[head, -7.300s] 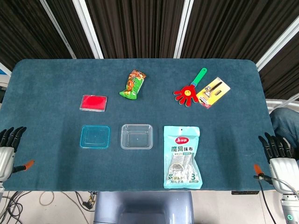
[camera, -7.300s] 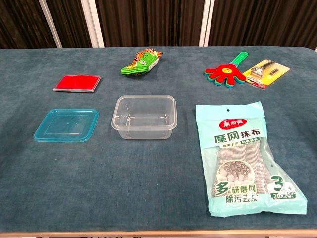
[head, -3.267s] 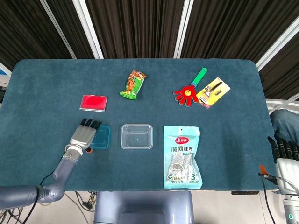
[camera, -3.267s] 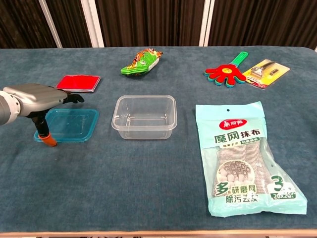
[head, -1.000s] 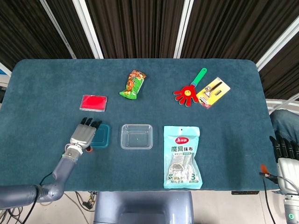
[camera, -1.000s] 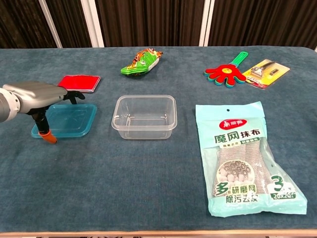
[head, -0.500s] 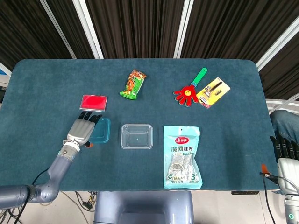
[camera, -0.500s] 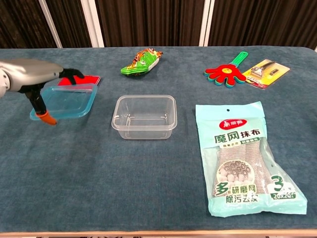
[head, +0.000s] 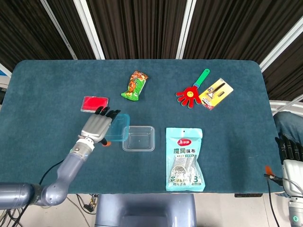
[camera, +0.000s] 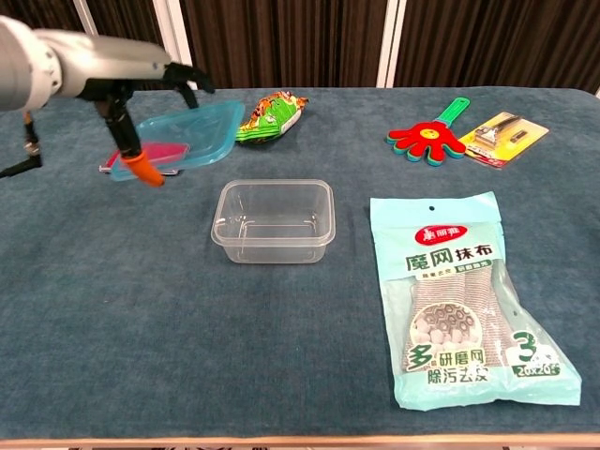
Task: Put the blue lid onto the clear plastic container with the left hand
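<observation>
Right hand point(head: 289, 158): at the counter's near right edge, apart from everything; whether its fingers are spread or curled cannot be told.
Clear plastic container point(camera: 273, 221): rectangular tub, upright on the teal cloth-covered counter point(camera: 187, 337), nothing inside.
Left hand point(camera: 127, 70): clamped on the translucent blue rectangular lid point(camera: 187, 134), dark fingers over its top, orange-tipped thumb at its near edge.
Blue lid: lifted off the counter, tilted, up and left of the container, overlapping the container's left edge in the head view.
Flat red packet point(head: 94, 103): farther back, partly behind the lid.
</observation>
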Tool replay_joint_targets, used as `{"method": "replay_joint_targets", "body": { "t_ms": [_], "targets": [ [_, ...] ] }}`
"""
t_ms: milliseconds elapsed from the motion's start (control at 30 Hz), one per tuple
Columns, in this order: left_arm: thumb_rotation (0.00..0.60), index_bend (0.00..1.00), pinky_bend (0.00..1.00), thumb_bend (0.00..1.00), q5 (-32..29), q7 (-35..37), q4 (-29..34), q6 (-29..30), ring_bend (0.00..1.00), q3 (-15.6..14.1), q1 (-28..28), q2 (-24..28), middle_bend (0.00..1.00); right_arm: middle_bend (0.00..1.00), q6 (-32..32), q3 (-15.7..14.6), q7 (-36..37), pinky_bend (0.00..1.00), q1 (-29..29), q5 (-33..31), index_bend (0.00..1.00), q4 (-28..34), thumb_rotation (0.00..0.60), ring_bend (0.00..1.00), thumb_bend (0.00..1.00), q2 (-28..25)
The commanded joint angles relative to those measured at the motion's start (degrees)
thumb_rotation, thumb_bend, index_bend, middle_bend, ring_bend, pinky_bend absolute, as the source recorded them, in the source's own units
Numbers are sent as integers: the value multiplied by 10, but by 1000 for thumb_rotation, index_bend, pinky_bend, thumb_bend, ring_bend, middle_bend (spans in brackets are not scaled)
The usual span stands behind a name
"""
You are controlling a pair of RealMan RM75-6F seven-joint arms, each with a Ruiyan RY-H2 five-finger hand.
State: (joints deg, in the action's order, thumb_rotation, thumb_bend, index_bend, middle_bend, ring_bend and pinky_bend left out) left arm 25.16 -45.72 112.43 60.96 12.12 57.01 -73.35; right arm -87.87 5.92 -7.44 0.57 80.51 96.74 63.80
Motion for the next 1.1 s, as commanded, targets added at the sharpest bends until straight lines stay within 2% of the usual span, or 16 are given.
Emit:
{"method": "replay_joint_targets", "body": {
  "t_ms": [33, 167, 567, 833, 1100],
  "targets": [
    [600, 72, 29, 135, -47, -23, 3, 19, 37, 16, 34, -21, 335, 15, -1, 2, 2, 0, 0, -2, 0, 0, 600, 0, 339, 0],
    [600, 72, 29, 136, -69, -40, -14, 21, 37, 17, 61, -41, 332, 15, 0, 5, 5, 0, 1, -6, 0, -1, 600, 0, 339, 2],
    [600, 79, 29, 135, -94, -26, -73, 20, 37, 27, 103, -111, 336, 15, 11, 7, 20, 0, 2, -21, 0, 3, 600, 0, 338, 0],
    [600, 79, 29, 135, -114, -22, -77, 16, 37, 18, 112, -135, 335, 15, 13, 8, 23, 0, 2, -25, 0, 6, 600, 0, 339, -1],
    [600, 81, 29, 135, -123, -32, -86, 41, 37, 14, 126, -159, 333, 14, 15, 9, 26, 0, 2, -26, 0, 9, 600, 0, 339, -3]
  ]
}}
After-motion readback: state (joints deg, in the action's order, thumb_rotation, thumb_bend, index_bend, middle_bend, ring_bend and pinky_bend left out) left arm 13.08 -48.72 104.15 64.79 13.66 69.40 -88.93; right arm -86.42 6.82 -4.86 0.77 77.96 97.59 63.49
